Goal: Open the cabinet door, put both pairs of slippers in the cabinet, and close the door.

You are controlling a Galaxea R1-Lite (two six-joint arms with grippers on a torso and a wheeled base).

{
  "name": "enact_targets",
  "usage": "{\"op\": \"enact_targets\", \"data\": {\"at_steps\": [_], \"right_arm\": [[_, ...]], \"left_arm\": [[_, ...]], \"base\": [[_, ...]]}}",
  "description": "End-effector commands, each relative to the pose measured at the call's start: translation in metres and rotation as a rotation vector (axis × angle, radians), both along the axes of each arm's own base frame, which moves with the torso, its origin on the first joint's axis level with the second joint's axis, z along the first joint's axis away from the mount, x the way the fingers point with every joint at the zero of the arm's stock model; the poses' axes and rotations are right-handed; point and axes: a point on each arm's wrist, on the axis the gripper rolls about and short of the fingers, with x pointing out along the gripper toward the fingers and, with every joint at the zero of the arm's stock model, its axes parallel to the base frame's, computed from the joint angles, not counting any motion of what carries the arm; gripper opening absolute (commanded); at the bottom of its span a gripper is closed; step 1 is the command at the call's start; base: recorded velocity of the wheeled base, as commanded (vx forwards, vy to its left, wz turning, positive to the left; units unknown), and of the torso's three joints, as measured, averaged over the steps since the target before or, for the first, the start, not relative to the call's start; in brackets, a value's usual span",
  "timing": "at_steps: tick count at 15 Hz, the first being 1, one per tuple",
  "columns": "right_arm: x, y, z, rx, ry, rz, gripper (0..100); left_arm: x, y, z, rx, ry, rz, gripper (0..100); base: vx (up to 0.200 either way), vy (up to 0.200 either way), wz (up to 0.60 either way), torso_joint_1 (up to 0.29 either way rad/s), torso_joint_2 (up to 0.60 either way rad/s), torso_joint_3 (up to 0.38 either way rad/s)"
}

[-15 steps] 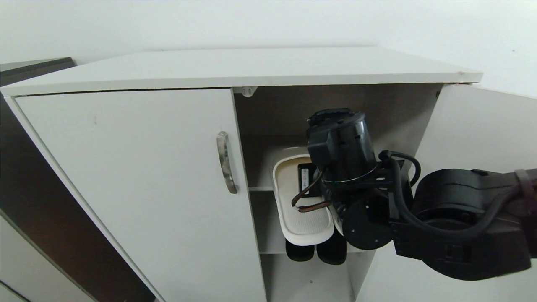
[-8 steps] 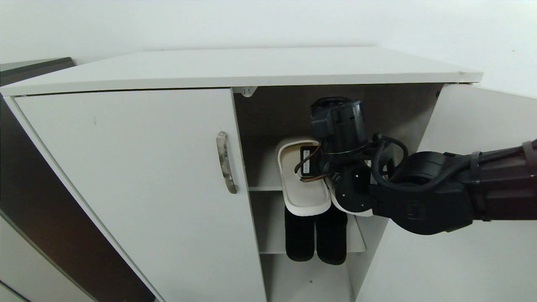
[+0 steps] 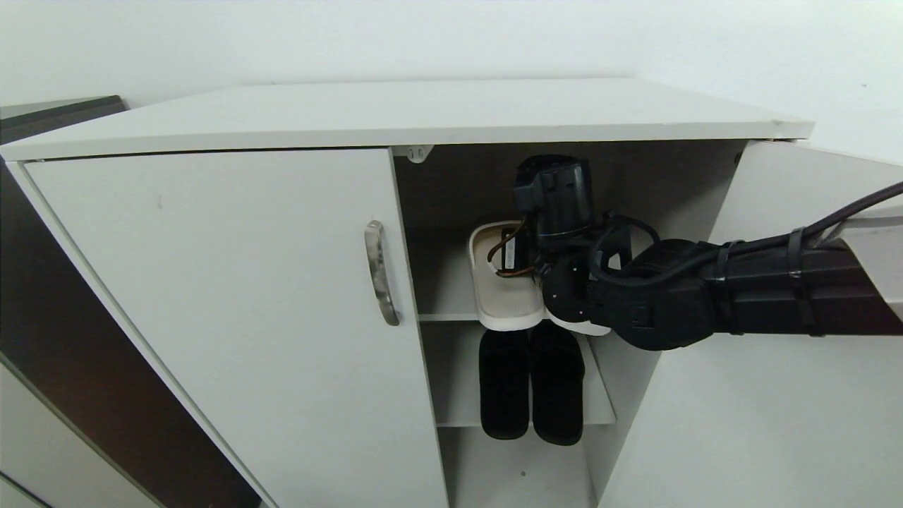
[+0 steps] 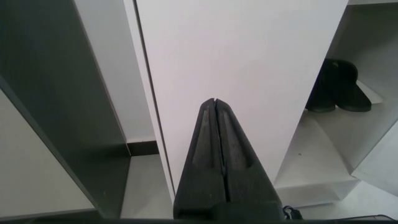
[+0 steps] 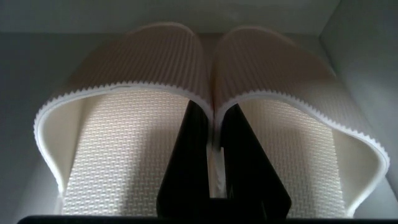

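The white cabinet (image 3: pixel 423 113) has its right door (image 3: pixel 776 423) swung open and its left door (image 3: pixel 233 296) closed. My right gripper (image 3: pixel 525 264) is inside at the upper shelf, shut on the pair of white slippers (image 3: pixel 501 296), whose heels reach past the shelf's front edge. In the right wrist view each finger sits inside one white slipper (image 5: pixel 124 155), and the right gripper (image 5: pixel 211 115) pinches their inner walls together. The black slippers (image 3: pixel 530 388) lie side by side on the middle shelf (image 3: pixel 455 395). My left gripper (image 4: pixel 214 109) is shut and holds nothing, facing the closed left door, with the black slippers (image 4: pixel 339 87) off to one side.
A metal handle (image 3: pixel 379 271) sits on the closed left door near the opening. A dark panel (image 3: pixel 63 296) stands left of the cabinet. The bottom compartment (image 3: pixel 518 473) lies below the black slippers.
My right arm has carried the white slippers deeper into the cabinet, at the upper shelf. The black slippers below now show in full.
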Motion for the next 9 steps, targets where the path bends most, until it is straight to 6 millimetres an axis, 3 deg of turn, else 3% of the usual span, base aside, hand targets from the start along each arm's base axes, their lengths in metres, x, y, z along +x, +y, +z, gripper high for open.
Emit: {"op": "enact_targets", "data": {"at_steps": [1,9], "right_arm": [[0.006,0.003,-0.006,-0.007,0.007,-0.006,0],[0.019,0.004,-0.015,-0.017,0.011,-0.023,0]], "left_arm": [[0.000,0.000,0.000,0.000,0.000,0.000,0],[0.000,0.000,0.000,0.000,0.000,0.000,0]], "base": [[0.000,0.000,0.00,0.000,0.00,0.000],[0.000,0.000,0.00,0.000,0.00,0.000]]}}
